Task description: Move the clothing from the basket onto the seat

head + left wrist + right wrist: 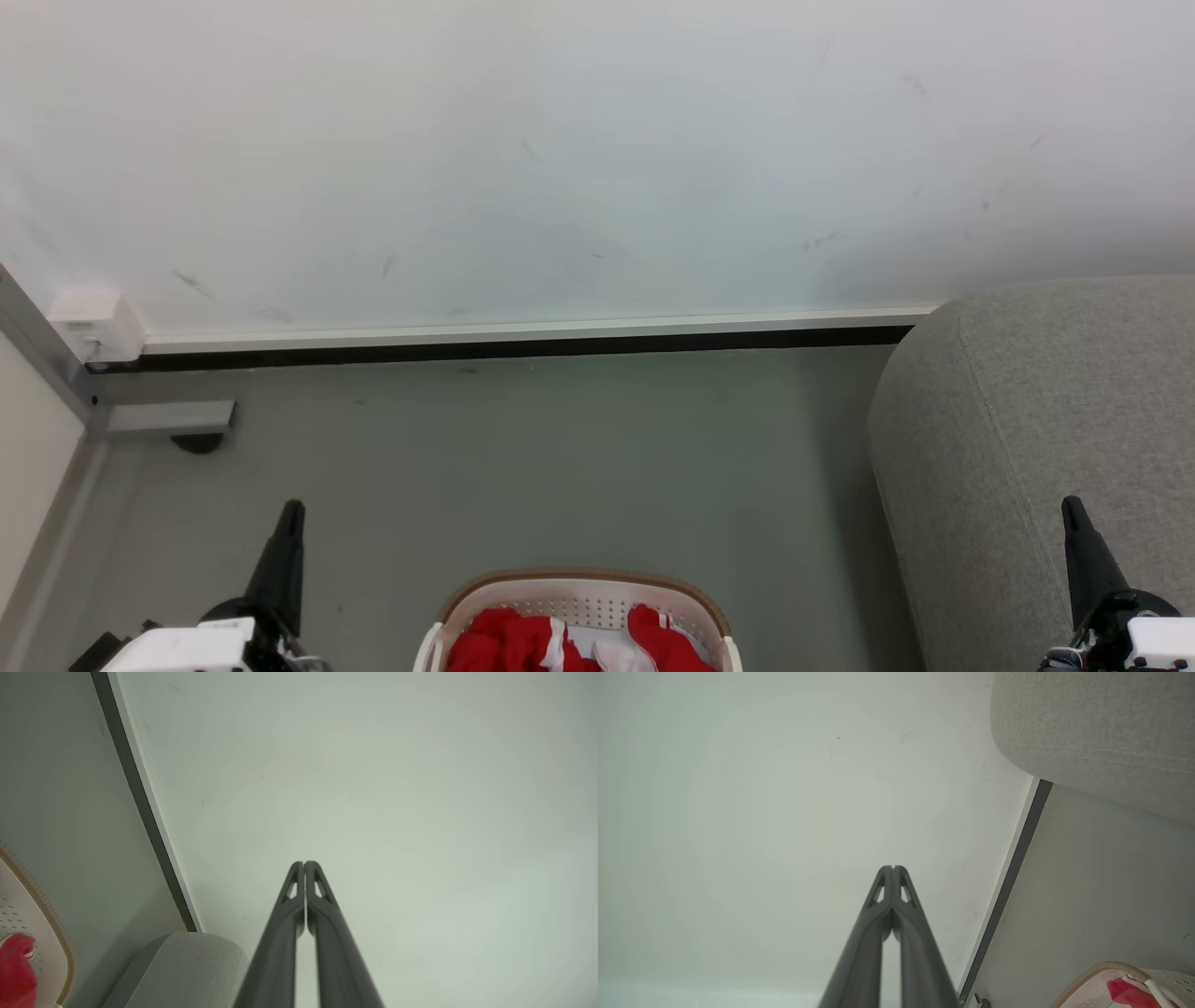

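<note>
The red clothing (509, 642) with white panels lies bunched in the white basket (583, 588), whose brown rim shows at the bottom centre of the head view. The grey seat (1036, 420) stands to the right of the basket. My left gripper (292, 509) is shut at the lower left, well left of the basket, holding nothing. My right gripper (1072, 504) is shut at the lower right, in front of the seat's side. Both point towards the wall. A corner of the basket (28, 914) with clothing (16, 970) sits at the left wrist view's edge, and the basket (1106, 982) also appears low in the right wrist view.
A pale wall (560, 159) with a white and black skirting strip (523, 341) runs behind the grey floor (560, 467). A small white box (89, 322) and a metal bracket (168, 417) sit in the left corner.
</note>
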You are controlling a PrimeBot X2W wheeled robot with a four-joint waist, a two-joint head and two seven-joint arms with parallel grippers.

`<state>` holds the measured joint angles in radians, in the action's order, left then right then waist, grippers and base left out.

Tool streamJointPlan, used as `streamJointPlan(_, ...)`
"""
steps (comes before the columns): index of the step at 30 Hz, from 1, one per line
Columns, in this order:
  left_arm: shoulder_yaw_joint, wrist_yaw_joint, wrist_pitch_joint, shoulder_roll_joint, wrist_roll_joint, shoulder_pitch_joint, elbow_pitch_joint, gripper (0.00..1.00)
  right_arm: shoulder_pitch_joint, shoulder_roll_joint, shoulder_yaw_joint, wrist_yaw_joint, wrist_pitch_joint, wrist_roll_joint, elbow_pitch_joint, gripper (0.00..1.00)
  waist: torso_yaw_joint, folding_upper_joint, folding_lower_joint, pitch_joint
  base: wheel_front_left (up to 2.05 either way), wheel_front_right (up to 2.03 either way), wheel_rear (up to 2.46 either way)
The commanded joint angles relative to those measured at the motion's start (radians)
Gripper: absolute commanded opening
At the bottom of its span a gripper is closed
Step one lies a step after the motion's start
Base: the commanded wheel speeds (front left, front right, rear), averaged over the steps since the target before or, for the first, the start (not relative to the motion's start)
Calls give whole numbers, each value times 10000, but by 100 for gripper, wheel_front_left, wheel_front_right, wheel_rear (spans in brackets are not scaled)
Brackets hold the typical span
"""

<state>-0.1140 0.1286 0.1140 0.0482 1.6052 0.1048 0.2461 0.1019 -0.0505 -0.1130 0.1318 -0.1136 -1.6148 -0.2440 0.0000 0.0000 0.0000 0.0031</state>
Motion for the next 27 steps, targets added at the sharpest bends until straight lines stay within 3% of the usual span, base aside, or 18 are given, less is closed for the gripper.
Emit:
streamJointPlan(1, -6, 45, 27, 23, 147, 86, -13, 0, 139, -3, -28, -23, -24, 41, -28, 0, 0, 0, 0, 0, 0, 0, 0)
streamJointPlan(24, -5, 45, 27, 24, 147, 86, -13, 0, 139, -3, -28, -23, -24, 41, -28, 0, 0, 0, 0, 0, 0, 0, 0)
streamJointPlan(25, 0, 0, -4, 0, -1, 1, -2, 100, 3, 0, 2, 0, 1, -1, 3, 100, 0, 0, 0, 0, 0, 0, 0)
streamJointPlan(27, 12, -17, -10, -36, -17, -122, 146, 100, -103, 35, 19, 0, 4, 0, -153, 100, 0, 0, 0, 0, 0, 0, 0)
